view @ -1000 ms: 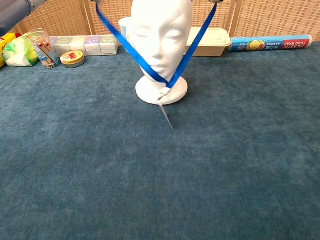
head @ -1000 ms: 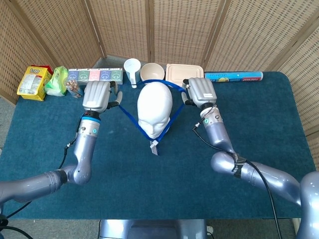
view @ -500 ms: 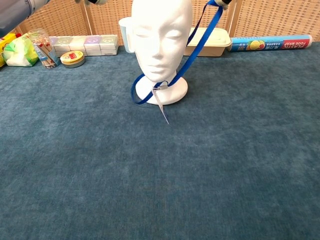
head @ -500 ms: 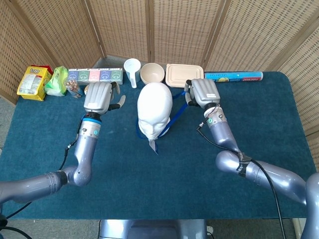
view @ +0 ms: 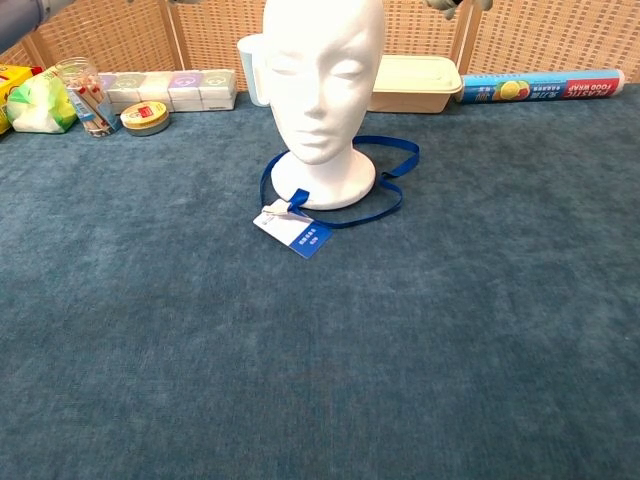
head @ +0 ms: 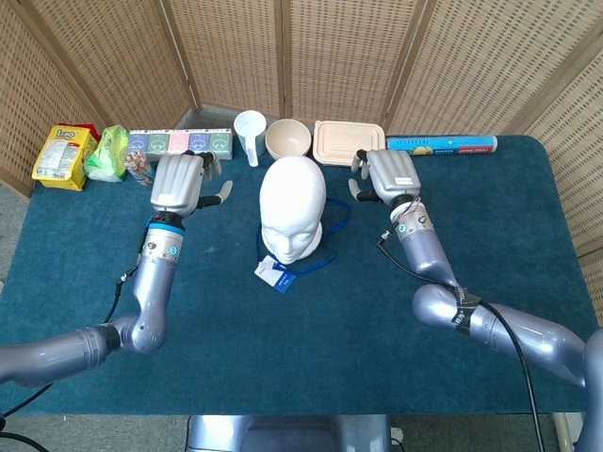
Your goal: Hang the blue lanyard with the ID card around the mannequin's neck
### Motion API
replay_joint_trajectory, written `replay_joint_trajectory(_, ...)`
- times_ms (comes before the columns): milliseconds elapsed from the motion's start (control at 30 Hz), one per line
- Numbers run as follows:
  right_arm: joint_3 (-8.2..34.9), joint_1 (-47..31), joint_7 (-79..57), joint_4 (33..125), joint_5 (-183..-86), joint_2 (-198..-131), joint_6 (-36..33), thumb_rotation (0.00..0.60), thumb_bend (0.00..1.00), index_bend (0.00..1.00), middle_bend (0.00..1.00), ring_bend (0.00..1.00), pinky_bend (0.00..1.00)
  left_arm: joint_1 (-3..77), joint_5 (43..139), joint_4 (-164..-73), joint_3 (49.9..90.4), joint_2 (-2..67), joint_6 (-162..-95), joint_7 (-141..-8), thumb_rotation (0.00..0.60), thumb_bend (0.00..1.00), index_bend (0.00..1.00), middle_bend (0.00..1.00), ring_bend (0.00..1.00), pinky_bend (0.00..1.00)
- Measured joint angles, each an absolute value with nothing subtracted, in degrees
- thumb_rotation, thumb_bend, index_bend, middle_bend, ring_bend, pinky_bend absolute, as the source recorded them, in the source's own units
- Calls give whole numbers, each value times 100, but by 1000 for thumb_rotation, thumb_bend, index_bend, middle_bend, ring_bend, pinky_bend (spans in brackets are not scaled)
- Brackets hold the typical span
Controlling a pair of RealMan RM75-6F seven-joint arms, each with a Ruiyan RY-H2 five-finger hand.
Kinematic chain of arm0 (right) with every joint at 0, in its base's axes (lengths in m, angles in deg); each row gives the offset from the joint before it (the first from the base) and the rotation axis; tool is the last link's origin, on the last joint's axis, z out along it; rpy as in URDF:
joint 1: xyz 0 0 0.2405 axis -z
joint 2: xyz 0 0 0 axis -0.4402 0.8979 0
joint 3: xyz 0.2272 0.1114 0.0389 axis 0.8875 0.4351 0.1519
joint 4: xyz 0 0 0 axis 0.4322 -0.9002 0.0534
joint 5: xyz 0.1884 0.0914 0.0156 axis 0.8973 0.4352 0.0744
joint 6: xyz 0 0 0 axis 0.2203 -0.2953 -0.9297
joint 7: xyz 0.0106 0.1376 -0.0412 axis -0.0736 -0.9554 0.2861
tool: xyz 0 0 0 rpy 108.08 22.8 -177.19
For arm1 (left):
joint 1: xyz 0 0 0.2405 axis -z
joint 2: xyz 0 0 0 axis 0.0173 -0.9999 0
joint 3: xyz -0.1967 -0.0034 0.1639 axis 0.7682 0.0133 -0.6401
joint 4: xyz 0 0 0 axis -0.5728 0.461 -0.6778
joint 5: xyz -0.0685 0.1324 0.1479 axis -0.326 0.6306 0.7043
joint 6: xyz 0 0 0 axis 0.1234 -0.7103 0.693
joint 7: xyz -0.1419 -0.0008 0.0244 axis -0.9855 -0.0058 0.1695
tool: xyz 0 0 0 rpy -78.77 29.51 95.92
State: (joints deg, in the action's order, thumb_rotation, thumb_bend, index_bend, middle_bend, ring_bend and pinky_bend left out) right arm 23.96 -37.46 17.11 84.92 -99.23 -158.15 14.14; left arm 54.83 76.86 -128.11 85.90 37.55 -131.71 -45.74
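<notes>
The white mannequin head (head: 292, 207) stands upright near the middle of the table (head: 311, 358), which is covered in dark teal cloth. The blue lanyard (view: 385, 185) lies in a loose loop on the cloth around the head's round base, bulging out toward 3 o'clock of it in the chest view. Its ID card (view: 297, 233) rests flat on the cloth at about 7 o'clock of the base, just beside it.

The left hand (head: 179, 181) hovers at about 9 o'clock of the head, well apart from it, fingers (head: 219, 197) spread and holding nothing. The right hand (head: 388, 175) hovers at about 2 o'clock of the head, fingers loosely apart, also holding nothing; neither hand touches the lanyard.

Along the far edge, from 10 to 2 o'clock of the head, sit a yellow snack bag (head: 61, 155), a green packet (head: 106, 153), a row of small boxes (head: 179, 141), a white measuring cup (head: 250, 132), a cream bowl (head: 288, 137), a lidded beige container (head: 347, 137) and a blue roll of plastic wrap (head: 443, 144).
</notes>
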Motion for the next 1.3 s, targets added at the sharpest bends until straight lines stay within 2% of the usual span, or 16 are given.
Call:
replay_joint_trajectory(133, 2367, -3722, 1655, 8536, -9979, -15773, 1382, 445, 487, 381, 423, 595, 683, 5416, 7675, -12945, 8578, 3635, -13112, -4651, 416, 309, 394, 497, 406, 467)
replay_joint_trajectory(267, 2352, -3684, 1603, 8592, -10011, -15712, 1341, 440, 488, 373, 409, 555, 622, 5353, 7630, -13097, 8566, 3498, -13059, -4682, 410, 309, 367, 471, 377, 432)
replay_joint_trajectory(600, 2385, -3412, 1226, 8968, -10230, -15391, 1195, 444, 490, 363, 394, 500, 597, 5073, 7569, -13591, 8503, 3090, -12942, -5013, 396, 308, 353, 455, 368, 415)
replay_joint_trajectory(967, 2493, -2904, 625, 9477, -10708, -14998, 756, 443, 489, 363, 396, 507, 597, 4559, 7758, -14254, 8340, 2527, -13003, -5533, 391, 307, 353, 456, 367, 415)
replay_joint_trajectory(1167, 2459, -2334, 147, 9979, -11433, -14788, 128, 442, 491, 409, 431, 530, 602, 3932, 8277, -14746, 8021, 2087, -13261, -6048, 385, 308, 353, 457, 368, 415)
replay_joint_trajectory(1300, 2303, -1854, -175, 10306, -12136, -14654, -332, 447, 491, 426, 448, 547, 602, 3402, 8809, -14956, 7634, 1813, -13497, -6474, 385, 308, 353, 456, 368, 412)
